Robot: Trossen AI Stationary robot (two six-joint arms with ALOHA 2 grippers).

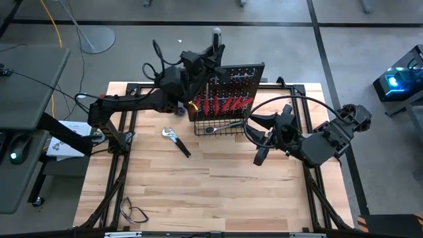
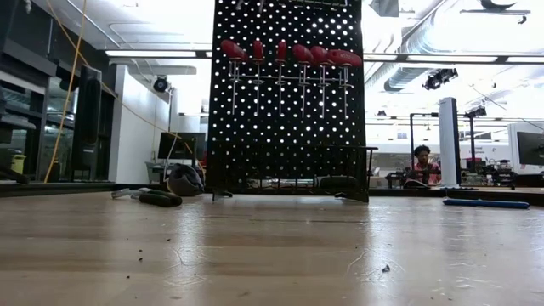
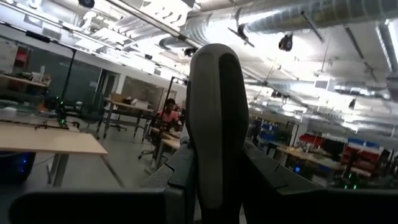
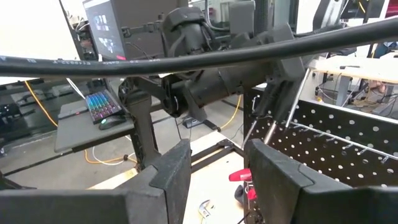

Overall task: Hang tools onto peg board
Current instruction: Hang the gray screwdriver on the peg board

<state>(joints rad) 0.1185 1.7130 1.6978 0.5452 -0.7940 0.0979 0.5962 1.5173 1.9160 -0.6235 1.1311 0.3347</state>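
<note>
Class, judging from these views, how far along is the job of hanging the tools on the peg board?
Done: a row of red-handled screwdrivers hangs on the peg board. In hand: the left gripper, raised above the board, grips a grey and black tool handle. Left: the pliers on the table, and a wrench in the basket. The right gripper waits open.

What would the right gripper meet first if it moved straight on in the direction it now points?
Probably the left arm. The right gripper, open and empty, faces it across the gap, with the peg board off to one side of that line. Depth is hard to judge, so this is uncertain.
</note>
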